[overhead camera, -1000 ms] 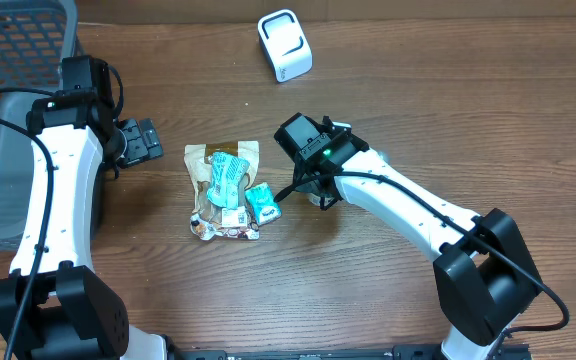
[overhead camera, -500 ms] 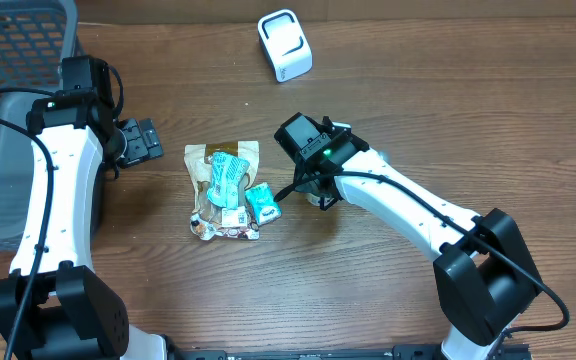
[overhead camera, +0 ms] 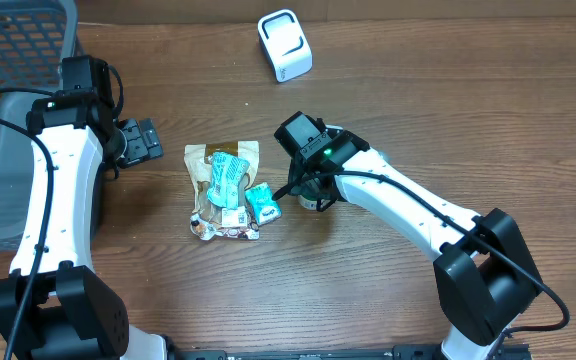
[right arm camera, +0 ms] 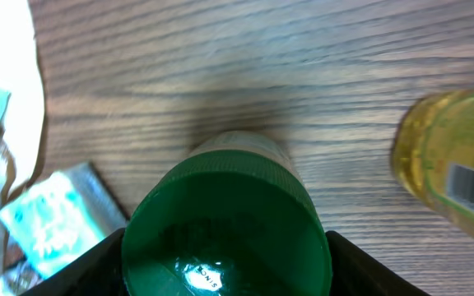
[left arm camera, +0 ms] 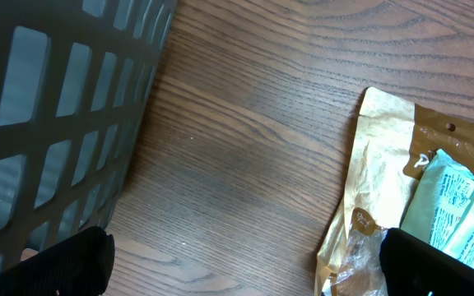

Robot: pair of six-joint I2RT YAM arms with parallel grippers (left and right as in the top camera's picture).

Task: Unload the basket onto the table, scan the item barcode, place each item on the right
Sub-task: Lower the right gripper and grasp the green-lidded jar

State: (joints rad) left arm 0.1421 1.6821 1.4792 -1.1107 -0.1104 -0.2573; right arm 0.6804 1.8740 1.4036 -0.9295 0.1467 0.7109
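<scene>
The right gripper [right arm camera: 225,265] squeezed the green-lidded bottle [right arm camera: 227,218] at the bottom middle of its wrist view. The tiny letters on the lid were too small to read. A yellow bottle [right arm camera: 434,156] at the right edge showed a barcode [right arm camera: 472,186]. The left gripper [overhead camera: 145,140] was wide open and holding nothing, by the basket [overhead camera: 8,60] at the upper left.

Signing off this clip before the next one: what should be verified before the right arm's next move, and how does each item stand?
1. Right gripper on the bottle: the fingers meet its green cap on both sides. Ok.
2. Bottle's barcode found: only the cap shows, from above. Cannot tell.
3. Yellow bottle apart from the gripped one: a gap shows. Ok.
4. Scanner reachable: it stands at the far side of the table, with bare wood between. Ok.
5. Left gripper out of the way: open, empty, beside the basket. Ok.
</scene>
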